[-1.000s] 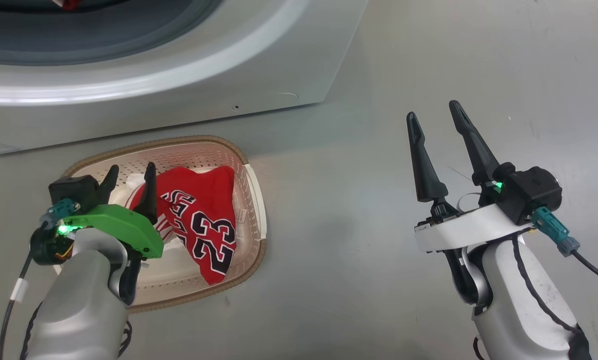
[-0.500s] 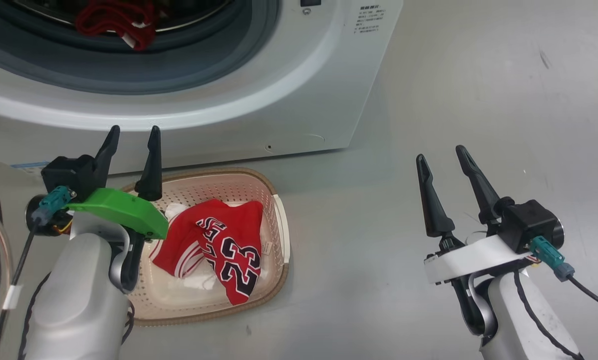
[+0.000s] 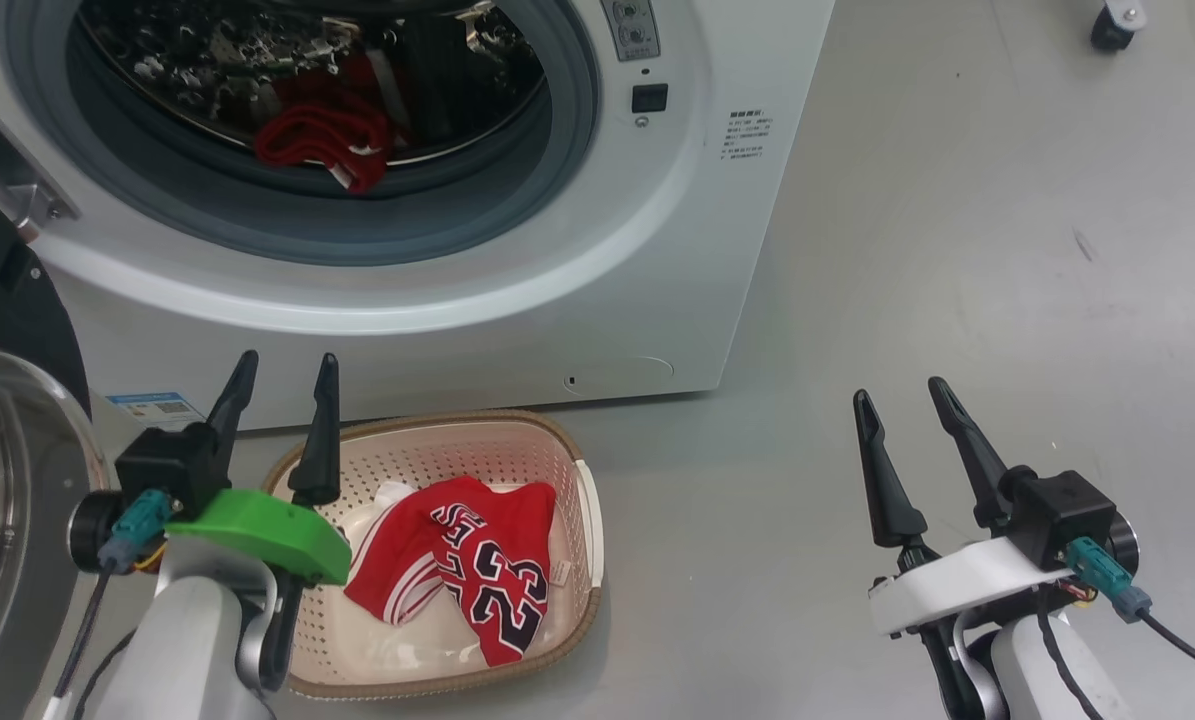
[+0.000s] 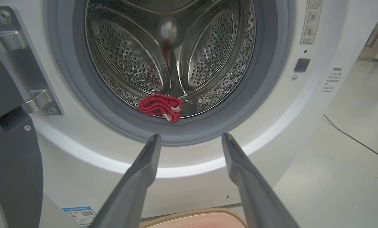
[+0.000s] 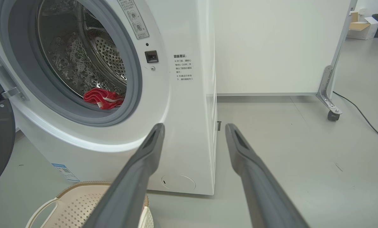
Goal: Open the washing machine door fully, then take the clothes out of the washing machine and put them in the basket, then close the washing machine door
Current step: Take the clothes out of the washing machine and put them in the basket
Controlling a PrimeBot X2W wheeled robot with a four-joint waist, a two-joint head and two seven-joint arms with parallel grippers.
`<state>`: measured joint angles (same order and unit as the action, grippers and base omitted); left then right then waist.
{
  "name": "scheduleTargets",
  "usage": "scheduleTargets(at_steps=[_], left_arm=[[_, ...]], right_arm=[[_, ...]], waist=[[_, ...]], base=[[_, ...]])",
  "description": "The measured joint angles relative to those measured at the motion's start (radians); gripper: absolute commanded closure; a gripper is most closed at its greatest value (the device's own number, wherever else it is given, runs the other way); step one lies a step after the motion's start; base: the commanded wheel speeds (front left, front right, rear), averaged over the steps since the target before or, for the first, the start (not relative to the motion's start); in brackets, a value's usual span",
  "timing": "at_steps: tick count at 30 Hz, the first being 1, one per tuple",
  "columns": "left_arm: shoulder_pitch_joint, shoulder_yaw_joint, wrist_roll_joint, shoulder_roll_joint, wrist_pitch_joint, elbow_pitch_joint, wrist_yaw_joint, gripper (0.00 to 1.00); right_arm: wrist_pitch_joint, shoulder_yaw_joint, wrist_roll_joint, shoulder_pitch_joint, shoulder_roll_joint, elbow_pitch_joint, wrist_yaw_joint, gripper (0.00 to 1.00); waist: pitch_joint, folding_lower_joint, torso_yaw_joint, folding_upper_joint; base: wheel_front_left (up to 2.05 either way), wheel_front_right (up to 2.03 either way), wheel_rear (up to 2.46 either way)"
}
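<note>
the left hand point(image 3: 288, 357) and right hand point(image 3: 899, 389) are held apart, empty. the washing machine door point(image 3: 2, 300) is swung open. 1 red garment point(image 3: 322, 140) is seen in the drum point(image 4: 128, 63); a red jersey point(image 3: 477, 570) marked 23 is laid in the basket point(image 3: 517, 420).

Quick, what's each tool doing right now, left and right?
Left tool: open, holding nothing.
Right tool: open, holding nothing.

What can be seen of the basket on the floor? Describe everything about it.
The basket is a cream, perforated, plastic-looking rounded rectangle with a brown woven-look rim and a cut-out side handle. It stands upright on the grey floor in front of the washing machine, holding a crumpled red jersey numbered 23 over something white.
</note>
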<state>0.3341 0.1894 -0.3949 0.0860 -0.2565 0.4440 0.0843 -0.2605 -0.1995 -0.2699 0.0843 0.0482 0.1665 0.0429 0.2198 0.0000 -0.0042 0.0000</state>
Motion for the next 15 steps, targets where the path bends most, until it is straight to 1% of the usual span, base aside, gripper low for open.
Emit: scheduleTargets(at_steps=[7, 11, 15], left_arm=[[-0.098, 0.003, 0.011, -0.002, 0.0, -0.038, -0.018, 0.0], [-0.159, 0.011, 0.014, -0.006, 0.0, -0.055, -0.019, 0.0], [-0.215, 0.011, 0.017, -0.006, 0.0, -0.073, -0.035, 0.0]], right_arm=[[0.0, 0.017, -0.001, -0.055, -0.001, 0.002, -0.002, 0.0], [0.0, 0.018, -0.001, -0.092, -0.003, 0.005, -0.003, 0.0], [0.0, 0.017, -0.002, -0.119, -0.003, 0.006, -0.009, 0.0]], waist=[[-0.062, 0.0, 0.012, 0.0], [-0.102, 0.0, 0.02, 0.0], [-0.137, 0.0, 0.027, 0.0]], base=[[0.0, 0.0, 0.0], [0.0, 0.0, 0.0], [0.0, 0.0, 0.0]])
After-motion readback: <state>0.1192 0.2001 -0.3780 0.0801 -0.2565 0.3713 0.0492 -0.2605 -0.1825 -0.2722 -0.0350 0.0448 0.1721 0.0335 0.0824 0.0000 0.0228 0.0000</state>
